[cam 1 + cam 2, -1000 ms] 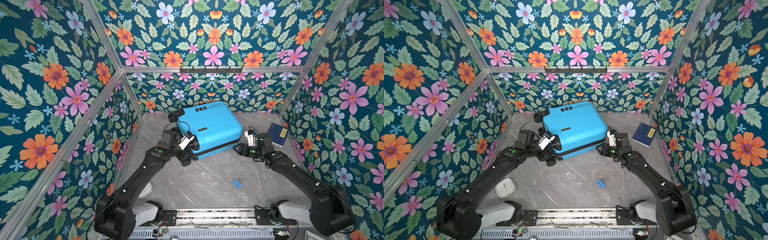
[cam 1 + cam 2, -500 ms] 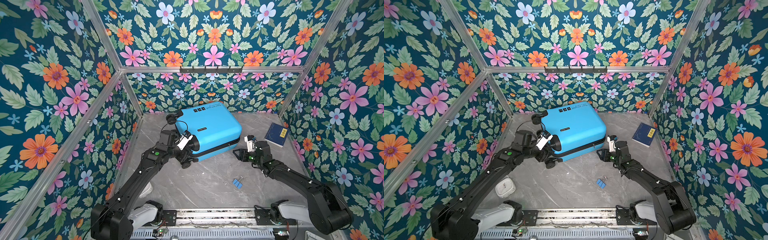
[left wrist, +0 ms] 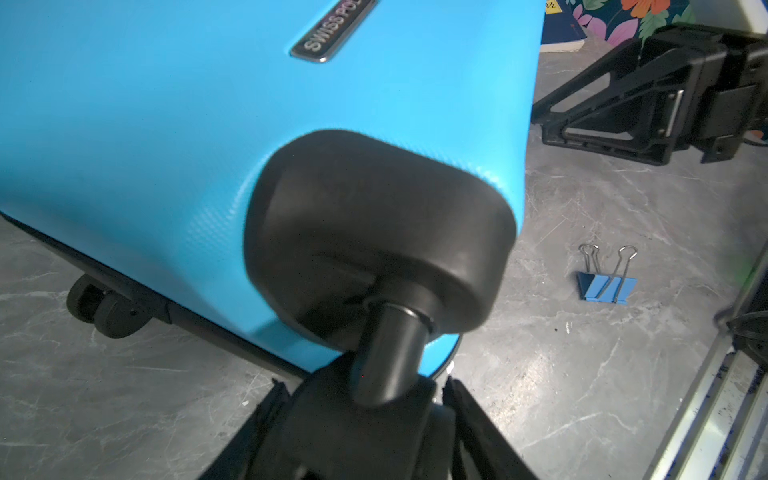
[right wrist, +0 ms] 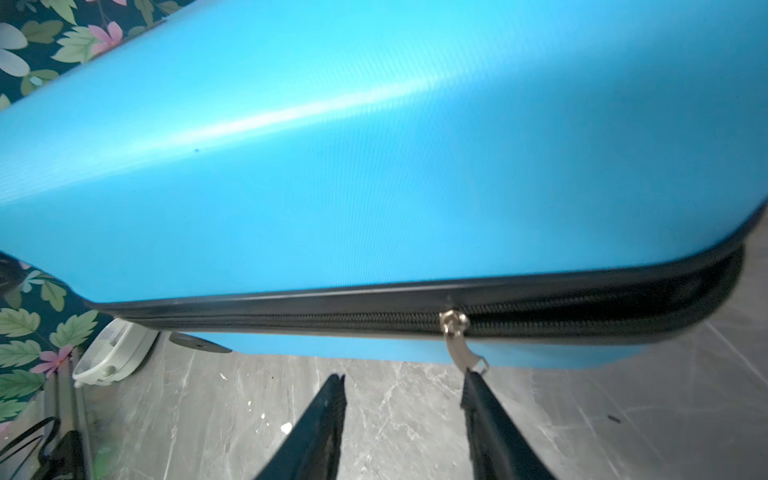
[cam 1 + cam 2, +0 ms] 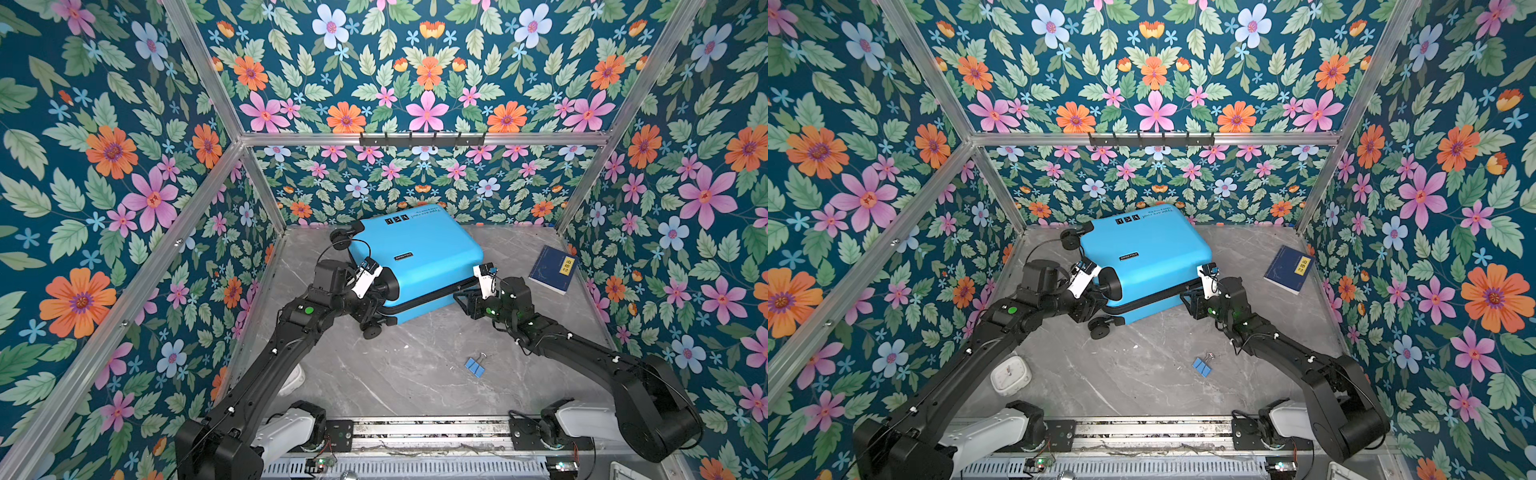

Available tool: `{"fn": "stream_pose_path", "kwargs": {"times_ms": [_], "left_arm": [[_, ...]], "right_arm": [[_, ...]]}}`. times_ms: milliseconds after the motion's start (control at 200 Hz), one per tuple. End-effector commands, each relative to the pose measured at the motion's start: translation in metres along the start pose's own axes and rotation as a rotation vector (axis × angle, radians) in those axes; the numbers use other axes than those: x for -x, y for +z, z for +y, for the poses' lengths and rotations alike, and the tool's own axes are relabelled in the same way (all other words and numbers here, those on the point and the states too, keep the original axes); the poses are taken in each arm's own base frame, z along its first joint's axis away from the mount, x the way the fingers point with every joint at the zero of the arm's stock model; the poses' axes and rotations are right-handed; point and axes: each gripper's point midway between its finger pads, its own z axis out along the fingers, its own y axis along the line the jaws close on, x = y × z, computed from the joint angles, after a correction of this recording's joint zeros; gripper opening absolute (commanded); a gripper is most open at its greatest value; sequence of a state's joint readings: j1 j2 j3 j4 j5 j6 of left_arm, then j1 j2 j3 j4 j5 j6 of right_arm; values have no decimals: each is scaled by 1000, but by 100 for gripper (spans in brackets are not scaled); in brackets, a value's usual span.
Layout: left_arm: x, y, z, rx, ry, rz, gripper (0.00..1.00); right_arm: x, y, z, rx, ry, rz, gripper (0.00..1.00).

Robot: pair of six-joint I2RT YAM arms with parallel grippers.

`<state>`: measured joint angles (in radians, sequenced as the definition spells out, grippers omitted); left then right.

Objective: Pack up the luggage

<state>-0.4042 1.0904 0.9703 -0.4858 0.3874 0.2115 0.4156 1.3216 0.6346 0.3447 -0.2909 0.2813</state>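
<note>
Luggage, a sky-blue hard-shell suitcase (image 5: 415, 257), lies mid-back on the grey desk (image 5: 407, 374), zip seam toward the right arm.
Silver zip pull (image 4: 459, 345) sits at 1 fingertip (image 4: 471, 384) of the part-open, empty right jaws, outside their gap; left jaws clamp a black wheel (image 3: 365, 428).

A dark badge (image 3: 332, 31) on the luggage (image 3: 166, 124) reads "SWISS PO", cut off at the frame edge.

Floral walls (image 5: 124, 174), grey marble floor (image 5: 415, 374), aluminium frame (image 5: 291, 139).
</note>
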Motion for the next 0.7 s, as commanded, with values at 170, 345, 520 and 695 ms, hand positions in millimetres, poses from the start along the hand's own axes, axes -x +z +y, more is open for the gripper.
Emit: {"fn": "stream_pose_path", "kwargs": {"times_ms": [170, 345, 520, 695], "left_arm": [[46, -14, -1, 0, 61, -177, 0], [46, -14, -1, 2, 61, -173, 0], [46, -16, -1, 3, 63, -171, 0], [44, -14, -1, 3, 61, -165, 0]], "right_arm": [[-4, 14, -17, -90, -17, 54, 42], [-11, 19, -13, -88, -42, 73, 42], [-14, 26, -15, -88, -32, 87, 38], [-19, 26, -13, -94, -40, 88, 41]]}}
